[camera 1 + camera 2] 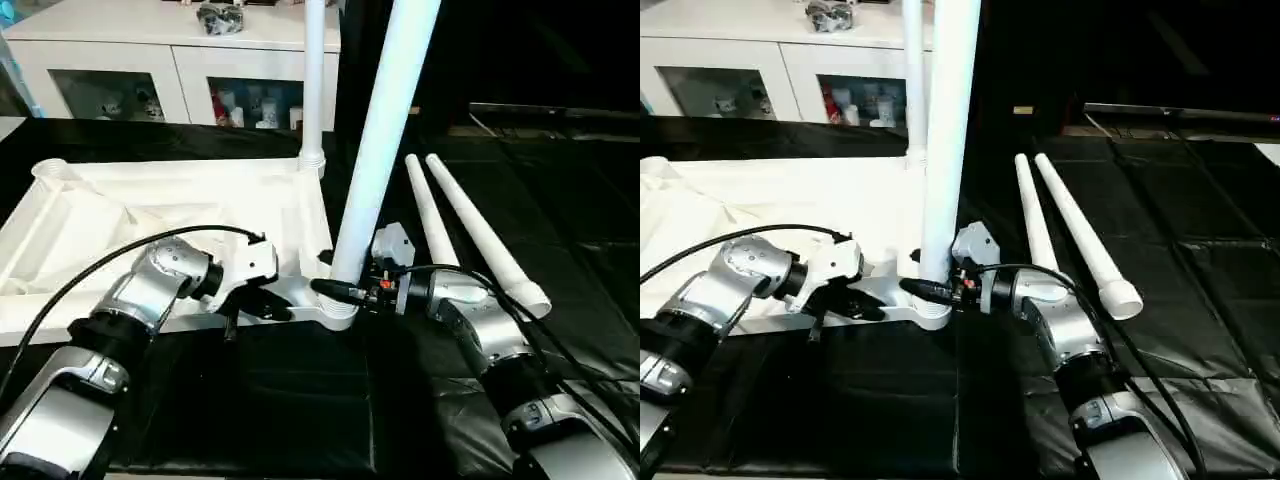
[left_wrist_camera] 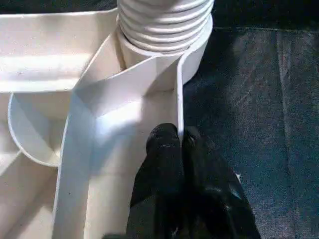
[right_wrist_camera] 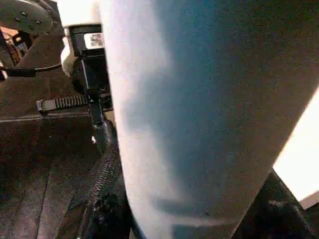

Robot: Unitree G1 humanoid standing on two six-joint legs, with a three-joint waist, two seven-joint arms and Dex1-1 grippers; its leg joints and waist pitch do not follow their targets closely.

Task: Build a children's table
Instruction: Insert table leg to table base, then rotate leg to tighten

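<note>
Tabletop (image 1: pixel 150 215) of white plastic lay upside down on the black mat (image 1: pixel 300 400), ribbed underside up, its near rim right at both grippers. Four round tapered white legs in all: two stood in corner sockets, two lay loose. The near leg (image 1: pixel 375 150) rose from the near corner socket (image 1: pixel 335 310), its ridged base showing in the left wrist view; the far leg (image 1: pixel 314 80) stood thin and upright at the corner beyond. The two spare legs (image 1: pixel 470 225) lay side by side on the mat, beyond the right gripper and off to its outer side.

Left gripper (image 1: pixel 262 300) was pinched closed on the tabletop's near rim, one black finger either side of that thin wall, just beside the socket. Right gripper (image 1: pixel 335 290) clasped the near leg low down, fingers half-spread around it.

Beyond it all, a white cabinet (image 1: pixel 180 70) held small items behind two glass fronts.
</note>
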